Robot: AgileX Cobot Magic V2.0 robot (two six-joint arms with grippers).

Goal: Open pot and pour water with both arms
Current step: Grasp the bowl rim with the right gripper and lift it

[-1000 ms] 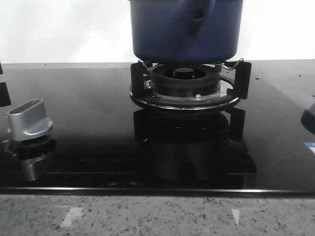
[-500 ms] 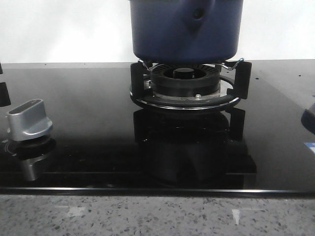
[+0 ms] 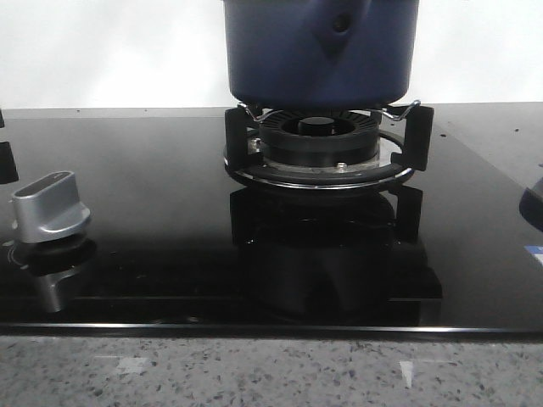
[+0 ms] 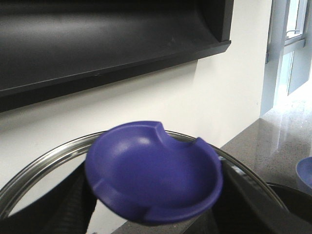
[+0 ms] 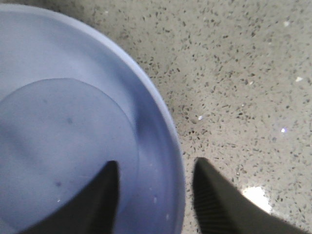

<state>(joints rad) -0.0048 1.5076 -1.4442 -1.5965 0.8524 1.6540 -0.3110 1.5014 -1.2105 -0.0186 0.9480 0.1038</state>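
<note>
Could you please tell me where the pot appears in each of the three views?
Front: pot at top centre, on the burner.
Left wrist: not clearly in it; the lid knob fills the middle.
Right wrist: not in it; a bowl instead.
Shared landmark: the speckled counter.

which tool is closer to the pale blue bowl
Right. The right tool straddles the pale blue bowl rim, one finger inside and one outside. The left tool holds the lid's blue knob by the wall.
</note>
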